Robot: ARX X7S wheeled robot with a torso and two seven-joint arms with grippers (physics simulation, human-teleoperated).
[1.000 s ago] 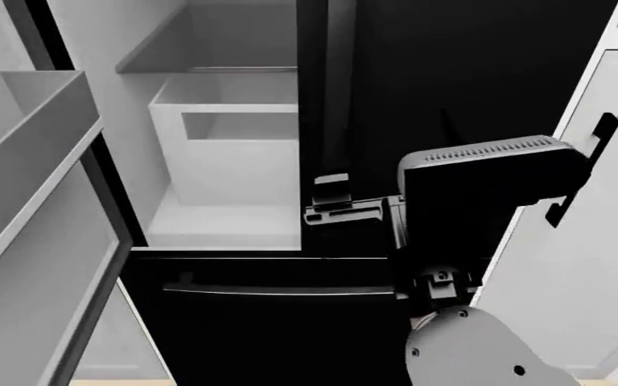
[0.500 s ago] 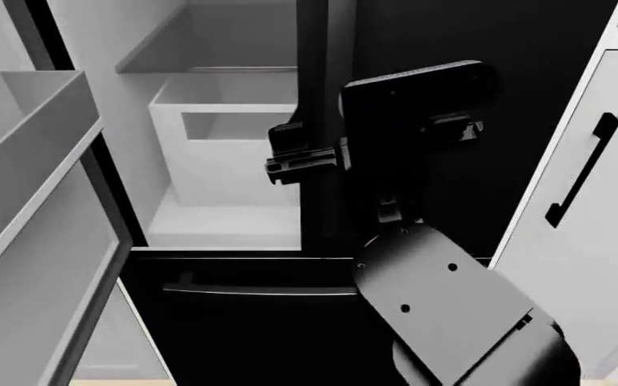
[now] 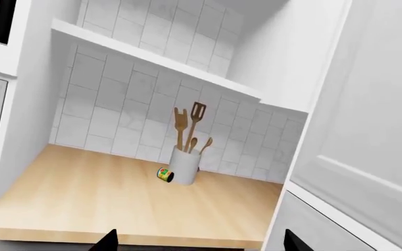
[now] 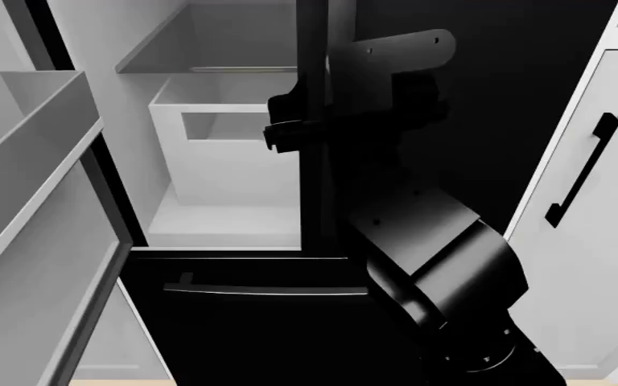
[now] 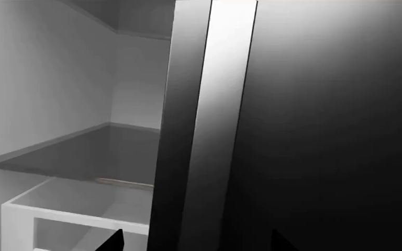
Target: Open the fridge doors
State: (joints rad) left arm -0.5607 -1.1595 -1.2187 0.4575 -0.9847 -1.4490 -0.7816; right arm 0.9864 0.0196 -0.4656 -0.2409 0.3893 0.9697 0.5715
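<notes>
Now the right gripper point(image 4: 287, 127) stands at the vertical handle point(image 5: 204, 120) of the closed right fridge door point(image 4: 481, 104), the bar running upright between its parted tips; the left fridge door point(image 4: 30, 241) already hangs open, its bin point(image 4: 14, 137) empty. Beyond the claw an empty white drawer point(image 4: 223, 153) sits under the shelf point(image 5: 68, 151); the left gripper point(image 3: 197, 243) is far off, seemingly open, facing a utensil holder point(image 3: 183, 166) with wooden tools.

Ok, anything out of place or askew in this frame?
Only one small thing: a yellow-and-green can lies tipped on its side on the wooden counter, against the white utensil holder. Nothing looks spilled or damaged.
</notes>
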